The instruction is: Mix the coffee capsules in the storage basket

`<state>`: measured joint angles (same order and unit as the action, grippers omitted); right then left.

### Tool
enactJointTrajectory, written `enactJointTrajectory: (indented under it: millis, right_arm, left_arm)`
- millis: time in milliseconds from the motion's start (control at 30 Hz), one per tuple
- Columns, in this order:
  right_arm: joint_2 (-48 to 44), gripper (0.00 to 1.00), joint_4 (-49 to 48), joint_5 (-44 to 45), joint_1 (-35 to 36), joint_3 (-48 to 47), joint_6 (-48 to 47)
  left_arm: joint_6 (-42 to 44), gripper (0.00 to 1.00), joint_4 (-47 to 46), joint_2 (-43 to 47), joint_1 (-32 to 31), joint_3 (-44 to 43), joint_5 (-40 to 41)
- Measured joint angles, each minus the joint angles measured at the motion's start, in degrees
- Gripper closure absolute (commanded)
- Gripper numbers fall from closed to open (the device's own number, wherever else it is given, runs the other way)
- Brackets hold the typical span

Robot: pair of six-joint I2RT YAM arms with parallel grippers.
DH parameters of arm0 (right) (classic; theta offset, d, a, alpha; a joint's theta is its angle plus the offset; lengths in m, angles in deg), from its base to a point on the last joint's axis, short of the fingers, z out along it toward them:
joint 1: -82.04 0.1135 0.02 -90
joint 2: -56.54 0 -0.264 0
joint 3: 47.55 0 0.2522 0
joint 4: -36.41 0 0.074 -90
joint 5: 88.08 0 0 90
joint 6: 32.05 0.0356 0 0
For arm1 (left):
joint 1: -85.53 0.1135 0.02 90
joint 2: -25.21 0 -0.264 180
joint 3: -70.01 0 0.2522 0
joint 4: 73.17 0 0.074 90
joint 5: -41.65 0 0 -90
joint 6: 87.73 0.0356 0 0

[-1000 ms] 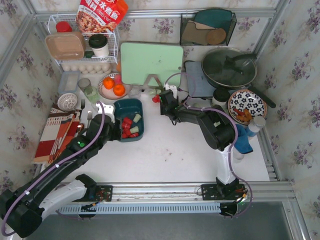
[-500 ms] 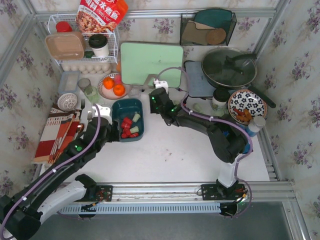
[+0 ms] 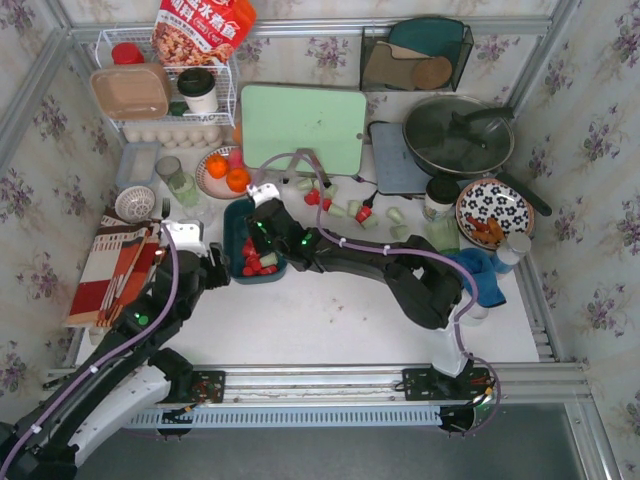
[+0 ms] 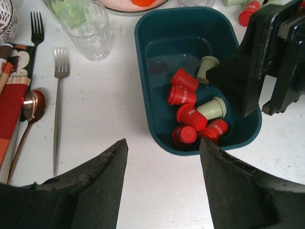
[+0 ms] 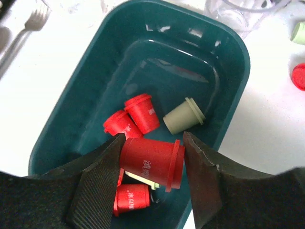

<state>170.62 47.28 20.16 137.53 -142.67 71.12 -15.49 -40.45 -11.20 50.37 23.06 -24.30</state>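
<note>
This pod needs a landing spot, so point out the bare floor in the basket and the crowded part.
Bare: the far half of the storage basket, between its far wall and the pale green capsule. Crowded: the near end, where red capsules cluster under the right gripper holding a red capsule.

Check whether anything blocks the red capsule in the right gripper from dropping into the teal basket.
Nothing visible does. The right gripper holds the red capsule directly over the open interior of the storage basket; only other capsules lie on the floor beneath it.
</note>
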Motion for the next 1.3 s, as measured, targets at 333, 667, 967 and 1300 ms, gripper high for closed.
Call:
enactJointTrajectory:
  millis: [333, 667, 967, 1300]
  right_arm:
    - [-2.4, 0.27, 2.0, 0.8, 0.0, 1.6, 1.1]
    - [-7.3, 0.28, 2.1, 8.9, -2.9, 6.6, 0.1]
    - [-17.0, 0.28, 2.1, 14.6, -12.7, 18.7, 2.0]
    - [-21.9, 0.30, 2.7, 17.1, -28.0, 30.8, 11.7]
  left_arm:
    - [-0.4, 0.35, -1.1, -0.6, 0.0, 0.4, 0.5]
    - [-0.3, 0.35, -1.1, -1.3, 0.0, 0.4, 0.4]
    - [-0.3, 0.35, -1.3, -2.2, 0.0, 0.4, 0.3]
    - [-0.3, 0.35, -2.1, -4.8, 0.0, 0.4, 0.1]
